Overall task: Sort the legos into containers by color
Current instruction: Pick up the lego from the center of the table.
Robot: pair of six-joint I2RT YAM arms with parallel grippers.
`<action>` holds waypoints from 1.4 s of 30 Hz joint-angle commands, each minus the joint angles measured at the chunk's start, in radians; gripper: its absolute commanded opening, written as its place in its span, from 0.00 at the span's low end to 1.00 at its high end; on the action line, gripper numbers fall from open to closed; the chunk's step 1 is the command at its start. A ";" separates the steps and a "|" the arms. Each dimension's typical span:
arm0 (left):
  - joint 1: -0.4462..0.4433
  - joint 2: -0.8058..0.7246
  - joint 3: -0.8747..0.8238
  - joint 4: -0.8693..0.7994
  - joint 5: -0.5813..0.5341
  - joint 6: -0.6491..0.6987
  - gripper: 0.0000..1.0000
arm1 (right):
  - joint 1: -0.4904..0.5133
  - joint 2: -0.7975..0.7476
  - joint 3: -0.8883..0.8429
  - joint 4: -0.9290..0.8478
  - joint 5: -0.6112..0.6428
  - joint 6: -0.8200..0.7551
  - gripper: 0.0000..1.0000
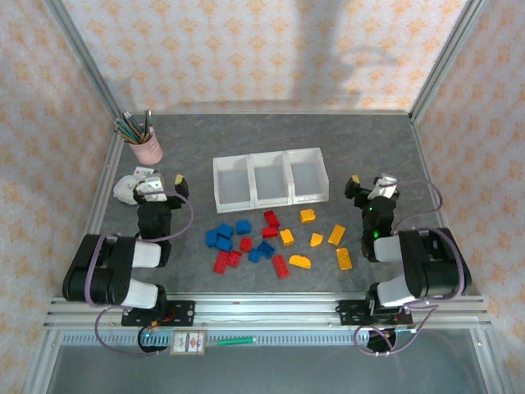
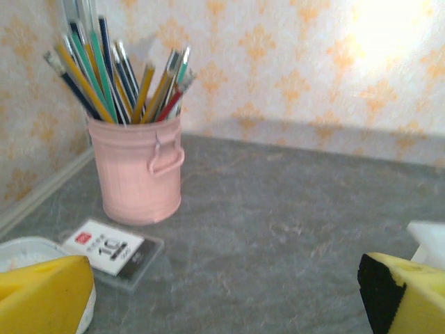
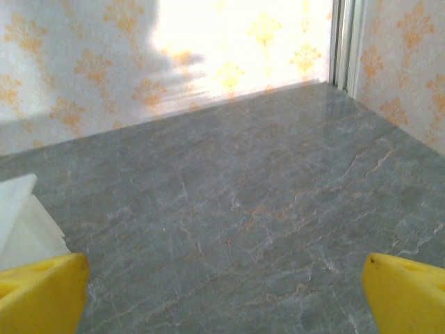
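Both of your grippers are wide open with nothing in them: left gripper (image 1: 162,185) near the pink pencil cup (image 1: 148,148), right gripper (image 1: 371,182) opposite. The legos (image 1: 275,238) lie loose on the surface (image 1: 205,139), between the arms and just in front of the containers (image 1: 271,198).

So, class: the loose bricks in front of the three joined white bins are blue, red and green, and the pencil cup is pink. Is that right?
Not quite: none is green. The top external view shows the bricks in front of the three joined white bins in blue, red and orange-yellow; the pencil cup is pink.
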 commanded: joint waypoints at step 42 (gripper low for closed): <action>-0.248 -0.541 0.298 -1.334 0.205 -0.605 0.99 | 0.424 -0.148 0.446 -1.106 -0.205 0.388 1.00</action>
